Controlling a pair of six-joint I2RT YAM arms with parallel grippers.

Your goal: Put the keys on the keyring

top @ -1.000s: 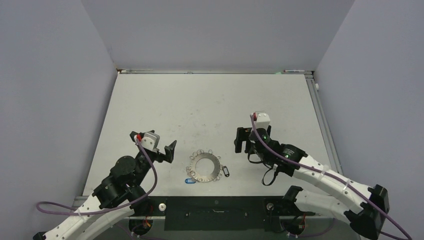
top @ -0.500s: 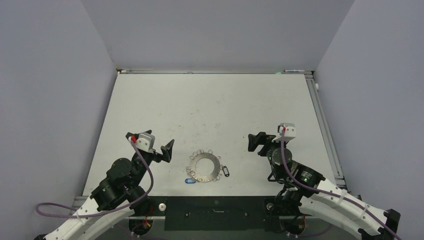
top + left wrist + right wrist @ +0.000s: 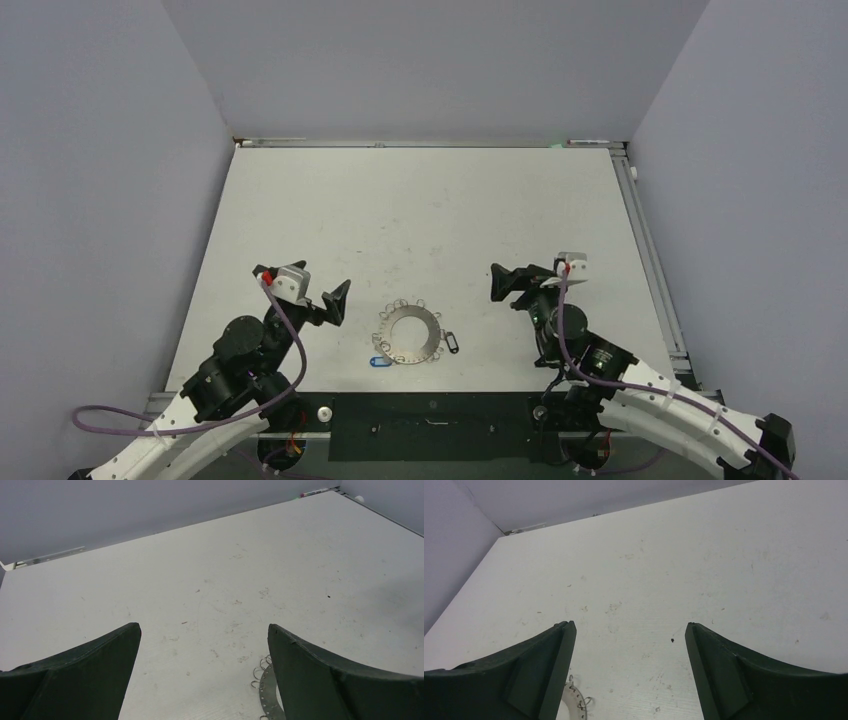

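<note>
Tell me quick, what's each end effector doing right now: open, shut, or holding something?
Left end effector: open, holding nothing.
Right end effector: open, holding nothing.

The keyring point(image 3: 391, 338) lies flat on the bench point(image 3: 420, 220), close to its near edge. The blue key point(image 3: 379, 361) sits at the keyring's near-left rim and the dark key point(image 3: 452, 343) at its right rim. The left hand point(image 3: 338, 300) hovers just left of the keyring, and the right hand point(image 3: 505, 285) farther off to its right.
</note>
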